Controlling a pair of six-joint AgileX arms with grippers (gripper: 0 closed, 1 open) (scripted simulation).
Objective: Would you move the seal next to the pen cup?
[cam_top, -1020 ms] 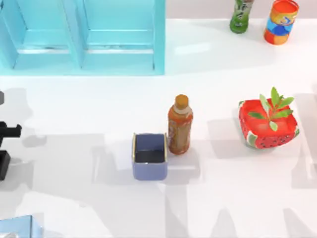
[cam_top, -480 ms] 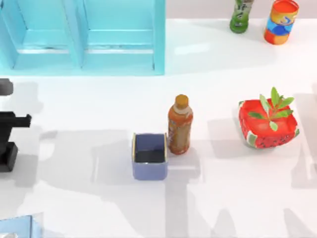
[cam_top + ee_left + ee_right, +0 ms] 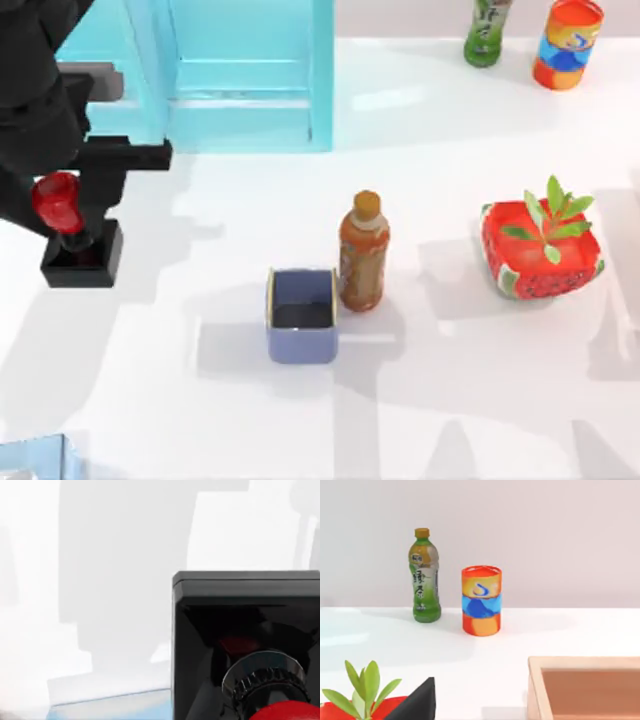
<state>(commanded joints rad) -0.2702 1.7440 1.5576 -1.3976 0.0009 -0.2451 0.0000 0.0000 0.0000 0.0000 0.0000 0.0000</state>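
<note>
The seal, a black square block with a red round knob, hangs above the table's left side in the top view. My left gripper is shut on its red knob. The left wrist view has the seal close up, black base outward over the white table. The pen cup, a periwinkle-blue square cup with a dark inside, stands near the table's middle, well to the right of the seal. A black part of my right gripper juts into the right wrist view.
An orange-brown bottle touches the pen cup's right rear corner. A red watermelon-patterned plant pot stands at the right. A cyan cabinet fills the back left. A green bottle and an orange-blue can stand at the back right.
My left arm has swung in from the left edge, up and to the right, and the seal now shows hanging from its gripper. Cup, bottle and pot have not moved.
</note>
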